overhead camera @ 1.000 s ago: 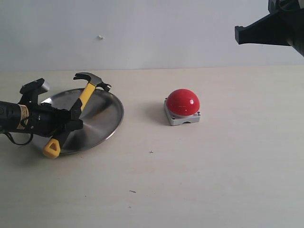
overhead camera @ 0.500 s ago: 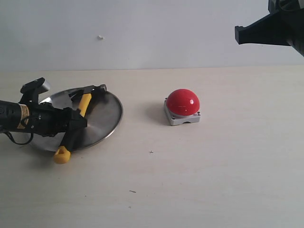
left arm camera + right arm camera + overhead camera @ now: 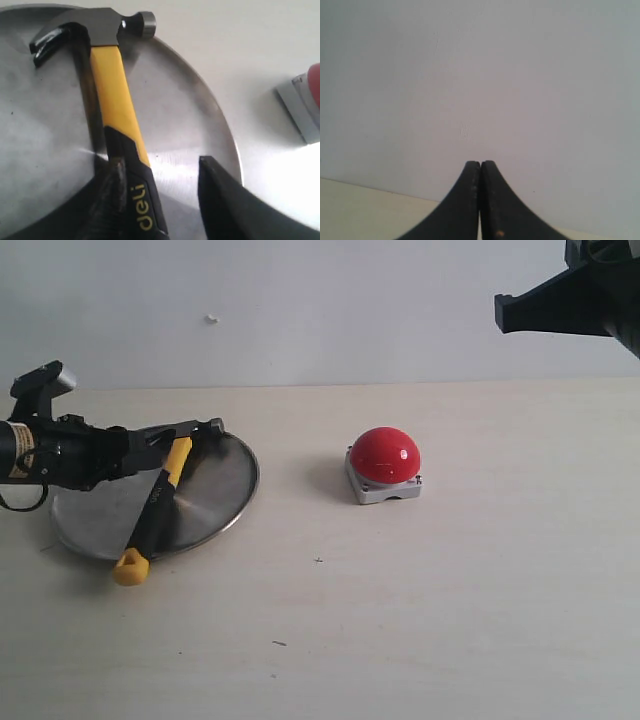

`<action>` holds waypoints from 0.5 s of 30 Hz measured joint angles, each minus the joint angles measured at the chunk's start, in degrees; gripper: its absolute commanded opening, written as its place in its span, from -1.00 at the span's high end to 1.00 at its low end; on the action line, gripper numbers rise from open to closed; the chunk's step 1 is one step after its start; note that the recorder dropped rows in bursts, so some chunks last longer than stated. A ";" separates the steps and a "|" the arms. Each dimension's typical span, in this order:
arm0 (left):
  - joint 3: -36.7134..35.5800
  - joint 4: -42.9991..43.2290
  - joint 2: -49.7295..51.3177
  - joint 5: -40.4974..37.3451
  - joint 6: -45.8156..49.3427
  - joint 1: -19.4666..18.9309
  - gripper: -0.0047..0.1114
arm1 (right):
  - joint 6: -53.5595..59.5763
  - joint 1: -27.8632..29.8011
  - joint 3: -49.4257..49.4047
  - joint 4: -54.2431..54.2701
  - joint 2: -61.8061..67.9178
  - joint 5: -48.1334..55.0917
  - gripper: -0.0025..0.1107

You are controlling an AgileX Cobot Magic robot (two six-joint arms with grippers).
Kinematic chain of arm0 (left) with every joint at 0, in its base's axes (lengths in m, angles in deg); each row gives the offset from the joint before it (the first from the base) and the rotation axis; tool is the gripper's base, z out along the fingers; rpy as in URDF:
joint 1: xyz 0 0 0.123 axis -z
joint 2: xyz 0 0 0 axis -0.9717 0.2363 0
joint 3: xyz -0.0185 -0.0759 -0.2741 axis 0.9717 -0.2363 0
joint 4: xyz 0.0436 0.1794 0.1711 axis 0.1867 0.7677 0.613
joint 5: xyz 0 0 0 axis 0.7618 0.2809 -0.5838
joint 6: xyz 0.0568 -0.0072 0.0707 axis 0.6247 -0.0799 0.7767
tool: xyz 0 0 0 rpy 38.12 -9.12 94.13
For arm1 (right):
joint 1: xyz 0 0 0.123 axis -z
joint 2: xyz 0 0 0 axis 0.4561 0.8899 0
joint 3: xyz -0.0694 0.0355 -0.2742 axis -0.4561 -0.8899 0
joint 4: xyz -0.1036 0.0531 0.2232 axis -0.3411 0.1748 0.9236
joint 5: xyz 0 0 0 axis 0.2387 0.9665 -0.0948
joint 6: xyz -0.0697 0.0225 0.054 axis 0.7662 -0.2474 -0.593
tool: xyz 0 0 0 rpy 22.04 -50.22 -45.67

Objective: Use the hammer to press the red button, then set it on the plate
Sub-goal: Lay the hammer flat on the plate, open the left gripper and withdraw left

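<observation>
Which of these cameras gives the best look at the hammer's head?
The left wrist view: the hammer's head looms large, claw and round striking face both clear. The exterior view shows it only as a small dark shape at the rim of the plate. The right wrist view shows none of it.

Some robot test lab, I'd say: bare pale tabletop [image 3: 450,630], blank white wall [image 3: 340,300] behind, a black robot arm [image 3: 590,295] overhead.

"deli" in yellow letters, on the black grip of the hammer [image 3: 114,95]
</observation>
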 measured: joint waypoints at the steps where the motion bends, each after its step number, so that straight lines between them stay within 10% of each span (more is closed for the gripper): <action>1: -0.11 0.00 -0.53 0.00 -0.10 -0.13 0.56 | 0.00 0.00 0.00 0.00 0.00 0.00 0.96; 4: -0.19 0.00 -1.96 0.00 -0.94 -0.27 0.92 | 0.00 0.00 0.00 0.00 0.00 0.00 0.96; 15: -0.23 0.00 -5.02 0.00 1.36 -0.27 0.92 | 0.00 0.00 0.00 0.00 0.00 0.00 0.96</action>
